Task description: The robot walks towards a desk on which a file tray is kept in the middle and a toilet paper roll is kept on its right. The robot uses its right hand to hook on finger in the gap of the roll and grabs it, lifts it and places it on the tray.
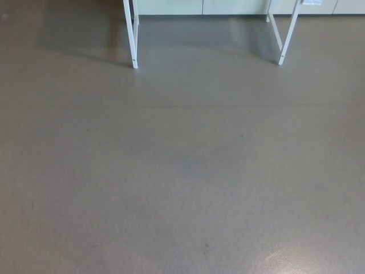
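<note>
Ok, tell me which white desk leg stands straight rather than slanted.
The left leg: it runs nearly vertical to the floor, while the right leg leans, its foot set further left than its top.
</note>
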